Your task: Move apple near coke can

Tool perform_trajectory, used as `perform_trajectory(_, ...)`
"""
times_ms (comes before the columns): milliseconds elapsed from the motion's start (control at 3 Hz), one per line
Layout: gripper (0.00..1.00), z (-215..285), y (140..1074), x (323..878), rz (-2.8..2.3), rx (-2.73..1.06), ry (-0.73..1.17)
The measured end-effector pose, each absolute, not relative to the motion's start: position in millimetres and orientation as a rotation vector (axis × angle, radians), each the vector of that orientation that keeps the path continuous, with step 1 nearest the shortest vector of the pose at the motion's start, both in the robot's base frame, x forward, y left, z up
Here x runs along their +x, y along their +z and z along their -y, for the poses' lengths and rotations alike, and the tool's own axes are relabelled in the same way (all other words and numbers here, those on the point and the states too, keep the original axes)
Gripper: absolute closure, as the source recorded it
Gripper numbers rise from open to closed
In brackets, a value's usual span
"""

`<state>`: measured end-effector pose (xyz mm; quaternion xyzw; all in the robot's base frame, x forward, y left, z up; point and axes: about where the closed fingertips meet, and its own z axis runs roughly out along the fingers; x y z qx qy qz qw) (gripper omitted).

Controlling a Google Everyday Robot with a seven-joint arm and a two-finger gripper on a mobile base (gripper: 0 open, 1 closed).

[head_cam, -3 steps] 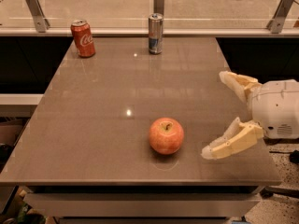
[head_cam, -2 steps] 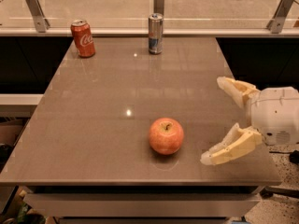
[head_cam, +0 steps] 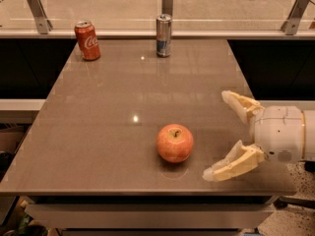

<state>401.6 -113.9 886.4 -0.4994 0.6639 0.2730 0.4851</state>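
The red-orange apple (head_cam: 174, 142) sits on the grey-brown table (head_cam: 113, 112), near its front edge and right of centre. The red coke can (head_cam: 87, 40) stands upright at the table's far left corner, far from the apple. My gripper (head_cam: 215, 134) is at the right, just right of the apple and a little above the table. Its two cream fingers (head_cam: 240, 105) are spread wide open, pointing left toward the apple. It holds nothing and does not touch the apple.
A taller slim silver-and-blue can (head_cam: 163, 35) stands upright at the far edge, middle. Behind the table runs a ledge with metal posts (head_cam: 37, 10) holding a glass railing. The table's right edge lies under the gripper's white wrist (head_cam: 280, 134).
The gripper has shifted slightly left toward the apple, fingers still open. The apple and both cans have not moved.
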Motion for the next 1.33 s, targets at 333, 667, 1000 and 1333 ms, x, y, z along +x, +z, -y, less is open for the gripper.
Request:
perform_trajectory(333, 0.00, 107.1, 871.6, 404.7, -1.604, -1.199, 0.698)
perform_trajectory(667, 0.00, 98.6, 854.7, 406.7, -1.600, -1.192, 0.755)
perform_trajectory(1000, 0.00, 87.1, 841.7, 406.0, -1.593, -1.202, 0.829)
perform_trajectory(1333, 0.00, 69.9, 836.4, 402.5, -1.577, -1.239, 0.891)
